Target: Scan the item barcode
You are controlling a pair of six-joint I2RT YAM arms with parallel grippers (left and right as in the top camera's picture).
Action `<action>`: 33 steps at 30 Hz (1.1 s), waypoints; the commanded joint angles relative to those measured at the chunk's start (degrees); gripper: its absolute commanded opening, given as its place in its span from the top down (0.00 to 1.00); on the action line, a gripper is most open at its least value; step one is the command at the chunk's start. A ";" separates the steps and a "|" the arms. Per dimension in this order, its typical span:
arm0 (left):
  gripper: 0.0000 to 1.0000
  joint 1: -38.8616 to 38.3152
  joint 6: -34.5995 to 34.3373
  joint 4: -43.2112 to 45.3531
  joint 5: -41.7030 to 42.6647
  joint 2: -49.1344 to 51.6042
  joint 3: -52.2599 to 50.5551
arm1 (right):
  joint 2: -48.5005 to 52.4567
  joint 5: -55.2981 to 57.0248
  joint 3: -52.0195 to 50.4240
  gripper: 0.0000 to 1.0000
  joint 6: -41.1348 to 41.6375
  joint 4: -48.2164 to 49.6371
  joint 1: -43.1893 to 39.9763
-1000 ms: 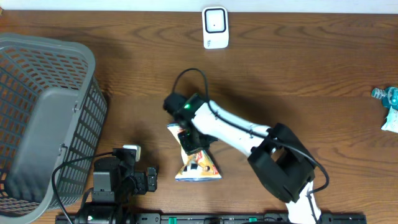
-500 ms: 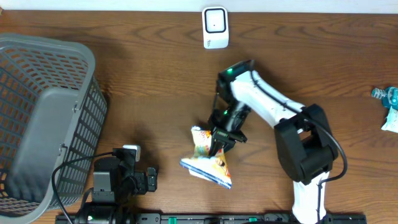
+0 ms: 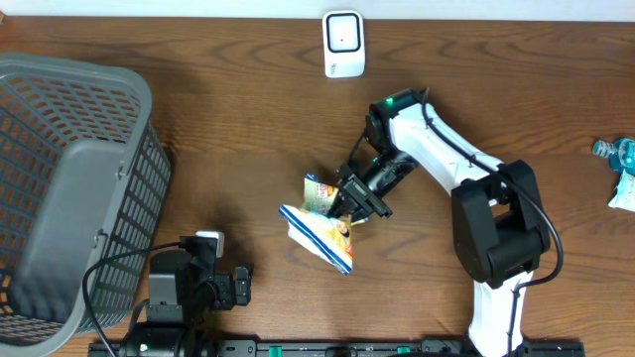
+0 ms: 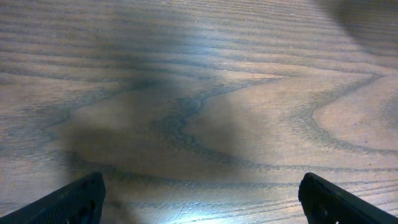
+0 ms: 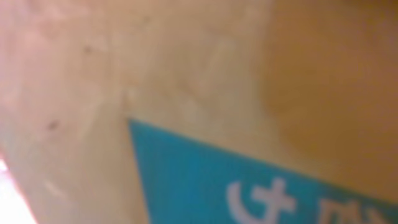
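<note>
The item is a yellow and white snack bag with blue stripes, held tilted above the table near the middle front. My right gripper is shut on the bag's upper right edge. In the right wrist view the bag fills the whole frame as a blur of tan and blue with white letters, hiding the fingers. No barcode shows in any view. My left gripper is open over bare wood, with only its black fingertips in sight. The white scanner stands at the back centre.
A large grey mesh basket takes up the left side. The folded left arm with its cables sits at the front left. A bluish-white packet lies at the right edge.
The right arm has risen almost straight up, carrying the bag off the table. The bag has turned and now hangs tilted. The left arm has not moved.
</note>
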 commanded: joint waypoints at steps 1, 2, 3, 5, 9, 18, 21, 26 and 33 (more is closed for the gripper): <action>0.01 0.13 0.37 0.00 0.50 -0.15 0.31 | -1.88 13.66 1.03 0.99 -6.58 2.89 -2.19; 0.01 0.13 0.37 0.00 0.50 -0.15 0.31 | -1.88 18.25 1.03 0.99 -6.56 3.98 -2.40; 0.01 0.13 0.37 0.02 0.50 -0.15 0.31 | -1.88 24.17 1.03 0.99 -6.56 5.16 -2.58; 0.01 0.13 0.35 0.02 0.50 -0.15 0.31 | -1.88 35.34 1.03 0.99 -6.49 6.58 -2.51; 0.01 0.13 0.35 0.02 0.50 -0.15 0.31 | -1.88 53.90 1.03 0.44 -1.27 10.86 -2.40; 0.01 0.13 0.35 0.02 0.50 -0.15 0.31 | -1.88 61.24 4.09 0.82 6.64 12.22 -2.12; 0.01 0.13 0.35 0.02 0.50 -0.15 0.31 | -1.88 65.33 9.05 0.78 10.38 8.37 -1.27; 0.01 0.13 0.37 0.02 0.50 -0.15 0.31 | -1.90 66.75 15.32 0.62 13.27 4.94 2.71; 0.01 0.15 0.37 0.00 0.50 -0.15 0.31 | -1.88 71.52 13.53 0.11 20.31 5.70 12.35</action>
